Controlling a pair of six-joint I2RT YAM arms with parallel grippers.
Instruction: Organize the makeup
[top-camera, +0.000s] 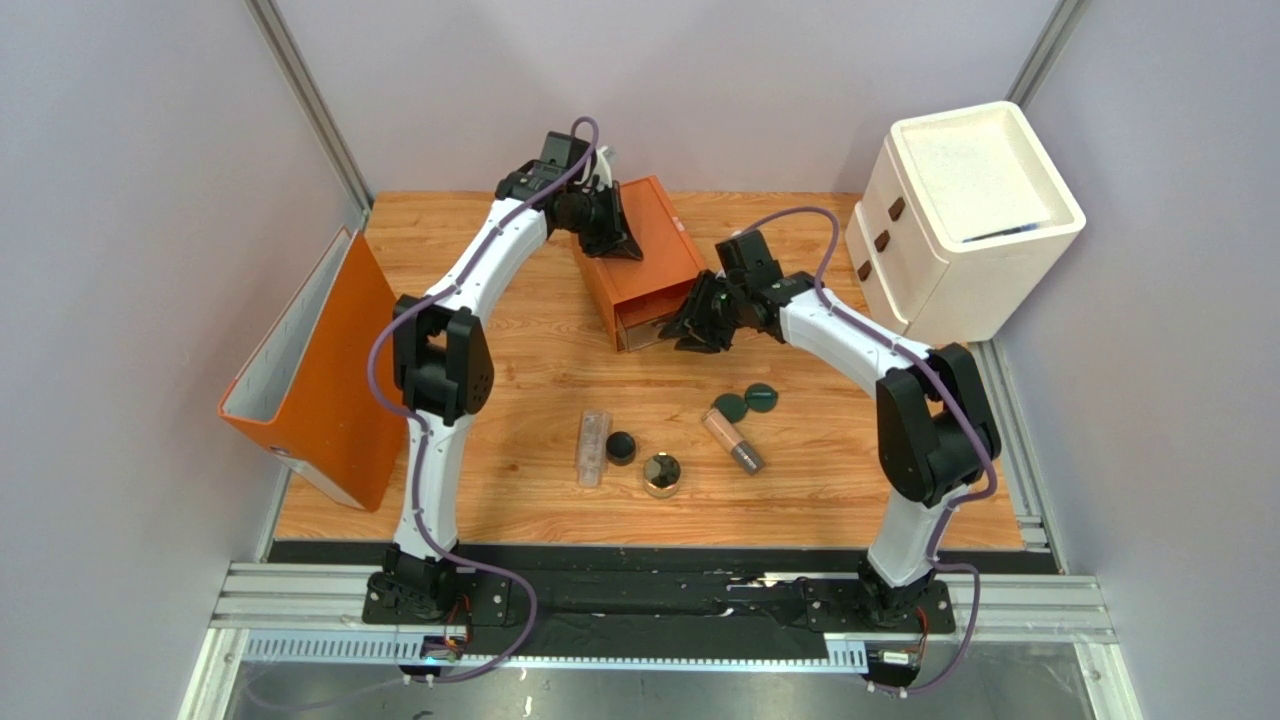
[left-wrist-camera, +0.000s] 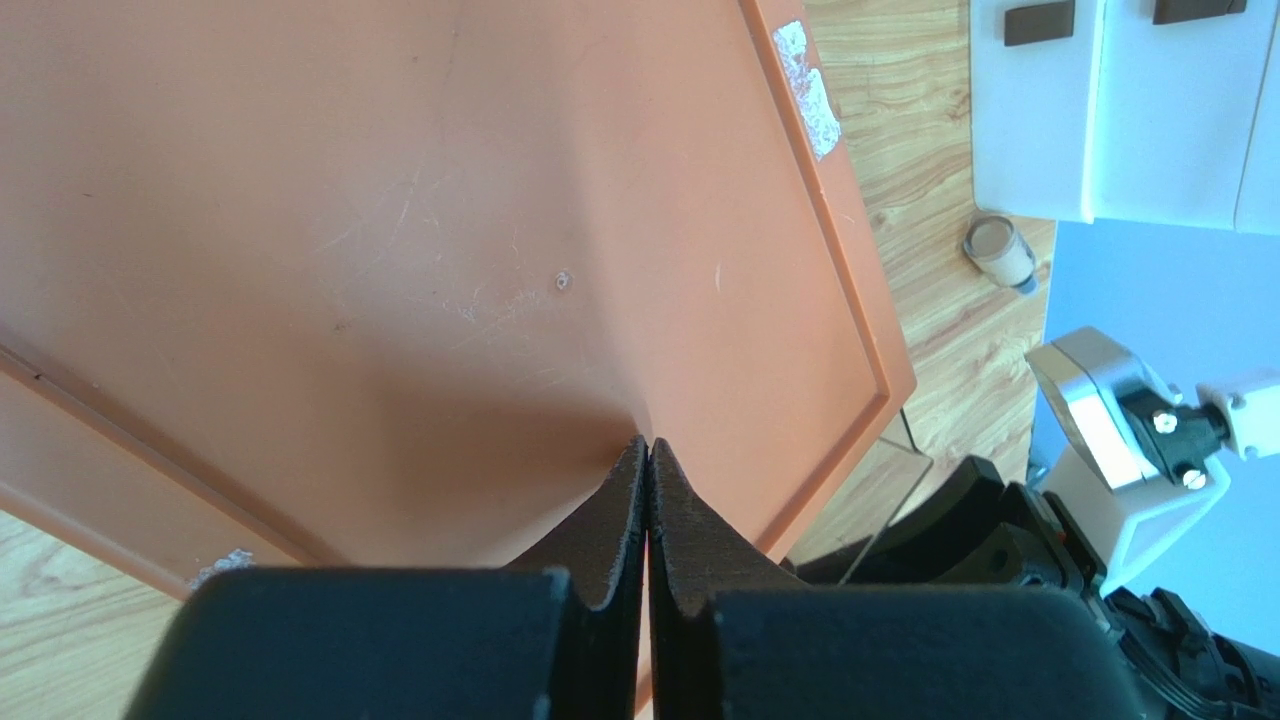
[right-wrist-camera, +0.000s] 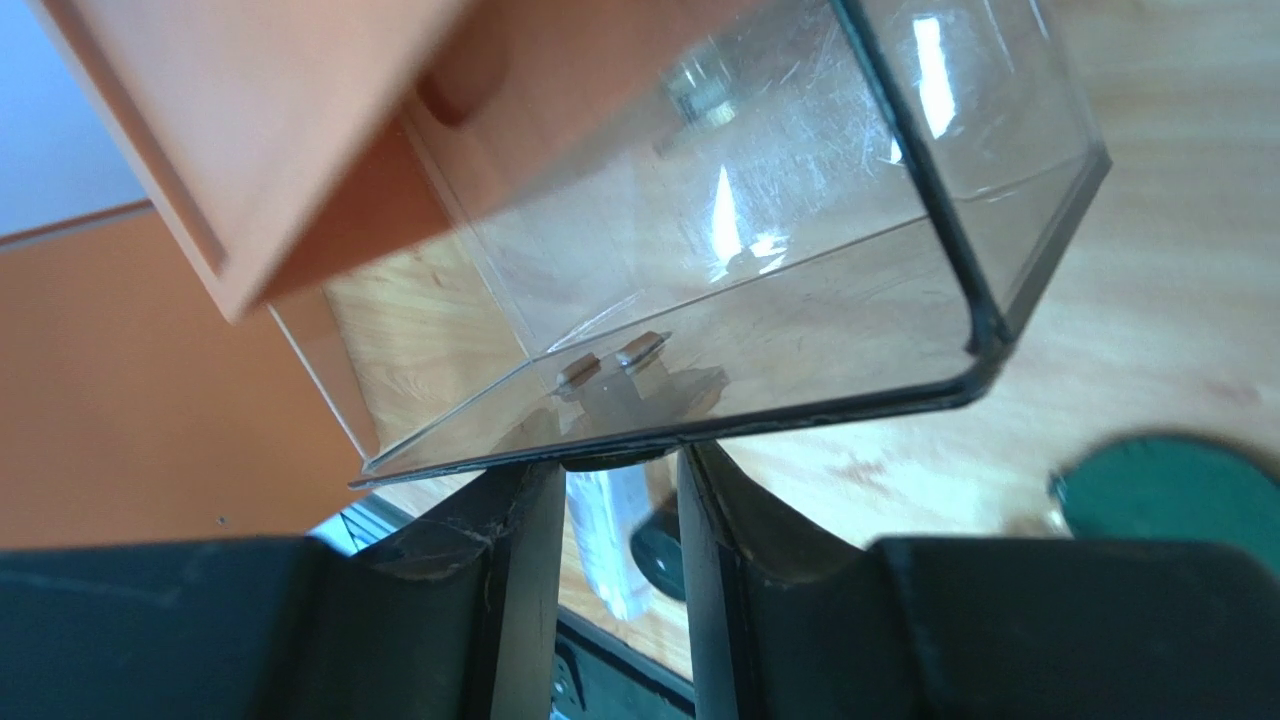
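Observation:
The makeup lies on the wooden table in front of the orange box (top-camera: 637, 258): a clear tube (top-camera: 595, 447), a black round pot (top-camera: 619, 446), a gold-rimmed jar (top-camera: 661, 476), a tan tube with dark cap (top-camera: 733, 441) and two dark-green discs (top-camera: 730, 407) (top-camera: 760, 398). My left gripper (top-camera: 613, 240) (left-wrist-camera: 648, 446) is shut, its tips on the box's top (left-wrist-camera: 376, 225). My right gripper (top-camera: 684, 327) (right-wrist-camera: 621, 458) is closed on the small knob of the clear drawer (right-wrist-camera: 751, 270), which is pulled partly out and empty. Beyond the drawer I see one green disc (right-wrist-camera: 1180, 488) and the clear tube (right-wrist-camera: 601, 548).
A big white cabinet (top-camera: 962, 210) stands at the back right. An open-topped orange box with a pale inside stands at the left edge. A small round capped object (left-wrist-camera: 995, 248) sits on the table near the cabinet (left-wrist-camera: 1112, 105).

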